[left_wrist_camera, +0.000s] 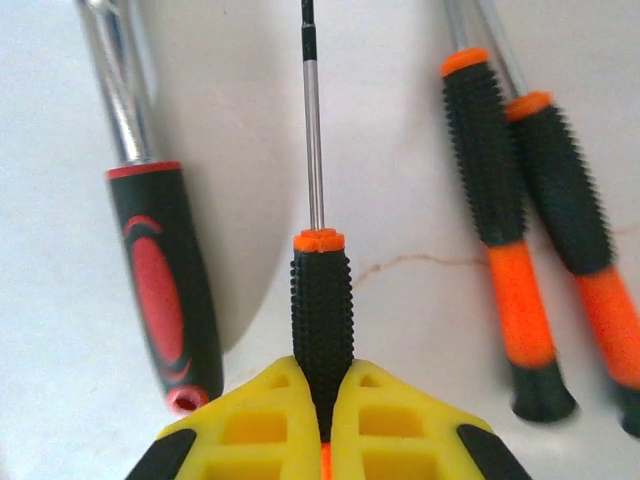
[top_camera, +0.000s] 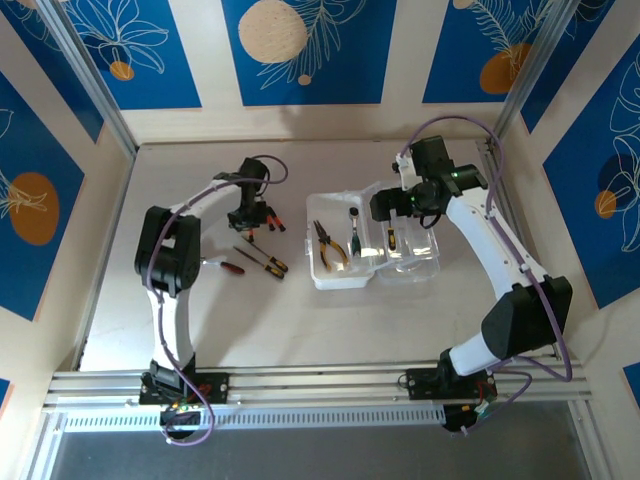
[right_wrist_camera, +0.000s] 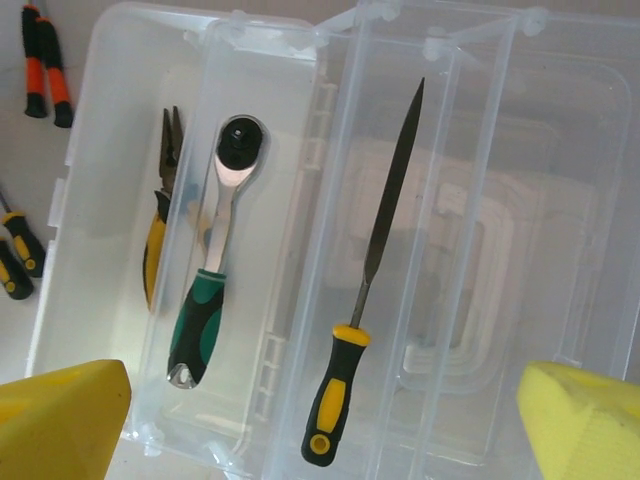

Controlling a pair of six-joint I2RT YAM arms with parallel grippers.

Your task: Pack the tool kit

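The table [top_camera: 300, 330] carries the tool kit [top_camera: 330, 283], a clear case lying open just right of the table's centre, midway between the far and near edges. The left arm [top_camera: 165, 255] rises from the near edge, folds at a raised elbow and reaches toward the far edge, wrist turned down. The right arm [top_camera: 500, 260] arches up from near the near right corner and bends over the case.

The right gripper [right_wrist_camera: 322, 425] hangs above the case, fingers wide apart. The left gripper [left_wrist_camera: 322, 375] is clamped on the handle of a black-and-orange screwdriver [left_wrist_camera: 322, 310], among loose screwdrivers [left_wrist_camera: 500, 200] left of the case.

Inside the case lie a ratchet [right_wrist_camera: 210, 270], a file [right_wrist_camera: 370, 270] and pliers [right_wrist_camera: 158, 230].
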